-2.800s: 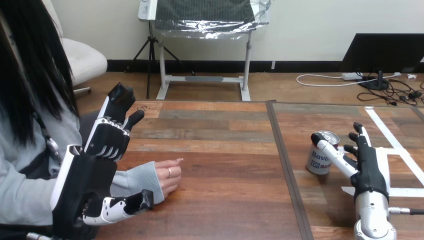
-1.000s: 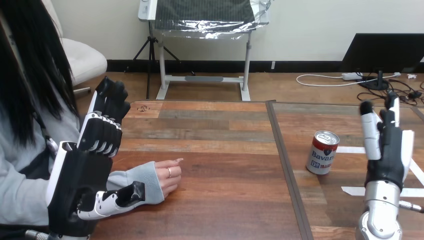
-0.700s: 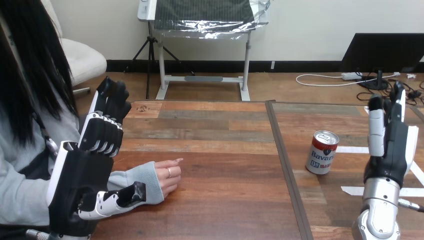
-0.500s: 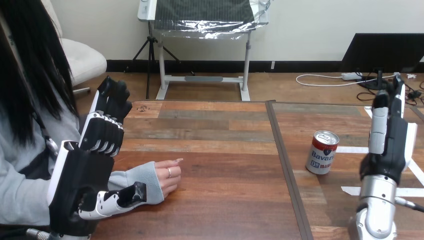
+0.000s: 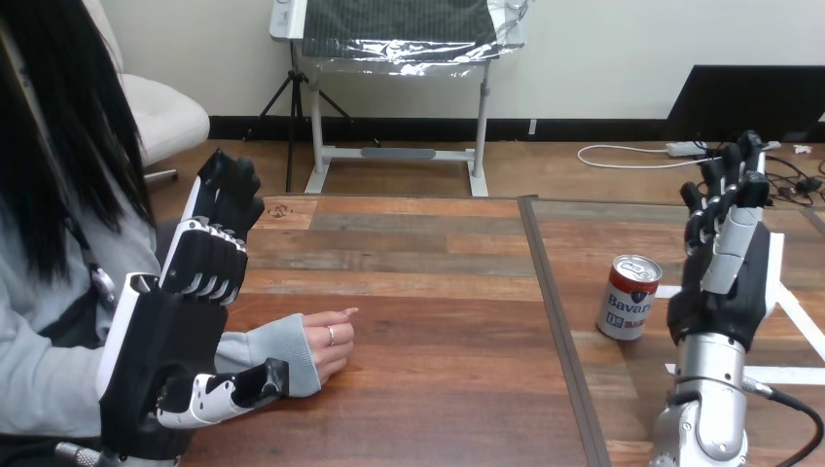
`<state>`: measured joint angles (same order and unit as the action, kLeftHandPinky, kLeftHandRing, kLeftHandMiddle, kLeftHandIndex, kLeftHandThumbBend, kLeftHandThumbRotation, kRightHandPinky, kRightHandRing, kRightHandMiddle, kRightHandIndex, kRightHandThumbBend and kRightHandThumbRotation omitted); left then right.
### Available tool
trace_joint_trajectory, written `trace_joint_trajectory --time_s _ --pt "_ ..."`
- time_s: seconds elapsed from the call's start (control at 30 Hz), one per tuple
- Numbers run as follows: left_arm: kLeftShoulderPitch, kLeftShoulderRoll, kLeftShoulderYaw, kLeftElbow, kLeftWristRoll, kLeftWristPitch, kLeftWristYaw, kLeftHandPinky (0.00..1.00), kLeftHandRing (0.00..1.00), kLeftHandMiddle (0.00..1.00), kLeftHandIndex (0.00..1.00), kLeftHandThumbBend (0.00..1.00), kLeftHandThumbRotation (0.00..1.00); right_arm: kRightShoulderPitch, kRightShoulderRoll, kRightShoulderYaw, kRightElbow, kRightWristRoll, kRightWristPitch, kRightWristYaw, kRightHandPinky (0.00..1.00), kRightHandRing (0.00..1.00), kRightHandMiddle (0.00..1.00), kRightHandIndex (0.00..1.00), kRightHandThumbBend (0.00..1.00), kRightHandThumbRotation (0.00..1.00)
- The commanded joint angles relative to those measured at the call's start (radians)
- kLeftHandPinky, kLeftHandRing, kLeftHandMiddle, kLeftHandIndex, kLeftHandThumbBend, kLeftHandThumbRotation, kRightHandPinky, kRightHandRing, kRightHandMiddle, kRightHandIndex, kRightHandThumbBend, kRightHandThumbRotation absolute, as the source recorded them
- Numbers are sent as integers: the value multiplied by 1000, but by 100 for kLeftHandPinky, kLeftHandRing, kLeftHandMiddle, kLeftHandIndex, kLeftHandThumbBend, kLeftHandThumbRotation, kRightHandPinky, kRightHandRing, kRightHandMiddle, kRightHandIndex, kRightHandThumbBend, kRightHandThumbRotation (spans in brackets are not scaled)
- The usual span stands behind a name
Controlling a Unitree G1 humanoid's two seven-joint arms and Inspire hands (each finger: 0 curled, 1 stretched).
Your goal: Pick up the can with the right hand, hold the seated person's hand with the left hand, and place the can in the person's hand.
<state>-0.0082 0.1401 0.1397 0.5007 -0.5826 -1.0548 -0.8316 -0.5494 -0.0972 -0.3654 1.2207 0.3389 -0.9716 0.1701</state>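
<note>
I am seeing one can (image 5: 628, 297) standing upright on the bench (image 5: 438, 292), near my right hand (image 5: 722, 290) at its 9 o'clock, not touching. That hand is standing raised, fingers loosely straight, gripping nothing. My left hand (image 5: 180, 326) is standing raised, fingers extended, empty. One person's hand (image 5: 326, 345) is resting at its 3 o'clock; I cannot tell whether they touch.

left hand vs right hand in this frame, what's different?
Left hand stands beside the person's hand; right hand stands just right of the can. Left hand's thumb reaches the person's sleeve, contact unclear; right hand is apart from the can. Both are upright, open, holding nothing.
</note>
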Motion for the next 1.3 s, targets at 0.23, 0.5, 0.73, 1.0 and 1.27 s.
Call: trace_joint_trajectory --time_s 0.23,0.5,0.73,1.0,1.27 --pt "-57 -11 16 -1 5 -16 3 100 100 100 100 100 50 -77 -67 7 5 -93 19 -100 96 99 100 100 100 83" --pt "-50 -11 14 -7 4 -7 4 100 100 100 100 100 50 -69 -105 40 26 -204 57 -222 99 100 100 100 100 72" --pt "-50 -11 15 -4 -7 -3 -5 100 100 100 100 100 50 -65 -136 76 42 -293 131 -318 100 100 100 100 100 61" --pt "-51 -17 18 -3 -13 -9 -9 100 100 100 100 100 48 -62 -155 94 58 -336 201 -364 100 100 100 100 100 52" --pt "-37 -11 15 -21 -17 10 -10 100 100 100 100 100 47 -54 -171 128 67 -393 262 -432 100 100 100 100 100 50"
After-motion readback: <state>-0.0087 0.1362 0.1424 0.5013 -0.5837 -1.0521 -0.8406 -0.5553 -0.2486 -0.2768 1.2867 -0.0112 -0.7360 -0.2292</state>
